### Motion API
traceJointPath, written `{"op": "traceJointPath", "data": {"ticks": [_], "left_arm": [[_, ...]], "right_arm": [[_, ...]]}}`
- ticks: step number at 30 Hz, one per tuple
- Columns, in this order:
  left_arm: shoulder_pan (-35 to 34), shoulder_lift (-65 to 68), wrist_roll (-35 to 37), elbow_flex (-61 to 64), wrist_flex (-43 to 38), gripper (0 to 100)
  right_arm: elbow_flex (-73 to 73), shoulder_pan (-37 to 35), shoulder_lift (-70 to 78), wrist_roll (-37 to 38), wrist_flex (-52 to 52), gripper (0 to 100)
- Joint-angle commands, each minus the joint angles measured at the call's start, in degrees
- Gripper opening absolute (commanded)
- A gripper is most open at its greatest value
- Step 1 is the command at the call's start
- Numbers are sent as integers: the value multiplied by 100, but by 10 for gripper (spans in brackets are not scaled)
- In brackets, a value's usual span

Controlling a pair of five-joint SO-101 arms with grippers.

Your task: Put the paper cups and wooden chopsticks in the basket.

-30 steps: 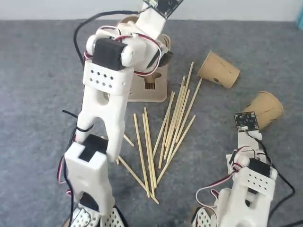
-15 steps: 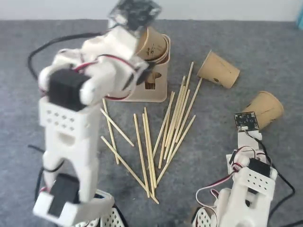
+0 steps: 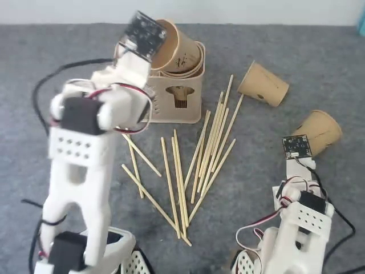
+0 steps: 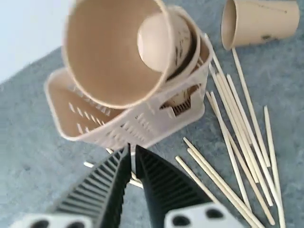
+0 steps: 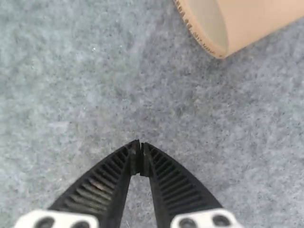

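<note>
The basket [image 3: 181,107] stands upright at the back of the grey mat, with nested paper cups [image 3: 178,52] in it, the top one tilted. Two more paper cups lie on their sides to its right, one [image 3: 263,84] farther back, one [image 3: 320,131] nearer. Several wooden chopsticks [image 3: 212,142] lie scattered in front of the basket. In the left wrist view my left gripper [image 4: 132,150] is shut and empty, its tips just outside the basket's wall [image 4: 142,126], below the cups [image 4: 109,52]. My right gripper [image 5: 140,145] is shut and empty over bare mat, a short way from the nearer cup [image 5: 237,21].
The left arm [image 3: 85,148] stands tall over the mat's left side, with chopsticks [image 3: 137,162] lying beside it. The right arm [image 3: 299,222] sits low at the front right. Bare mat lies at the far right and left.
The left arm has swung back from over the basket towards the left, uncovering the cups in it. The right arm, the loose cups and the chopsticks have not moved.
</note>
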Motion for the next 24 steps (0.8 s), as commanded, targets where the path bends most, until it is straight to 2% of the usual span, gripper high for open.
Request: {"op": "traceJointPath", "data": {"ticks": [1,6,10,15,21,24], "left_arm": [[18,-202,-9,971,-1046,12],[26,-202,273,1560,-2127,12],[-9,-202,695,1569,-2646,12],[35,-149,835,1587,-3288,12],[35,-211,1705,1552,-3596,12],[35,-211,1802,1552,-3473,12]], "right_arm": [[-18,-40,-163,79,-22,8],[-18,-40,-163,79,-22,8],[-18,-40,-163,79,-31,8],[-18,-40,-163,79,-31,8],[-18,-40,-163,79,-40,8],[-18,-40,-163,79,-40,8]]}}
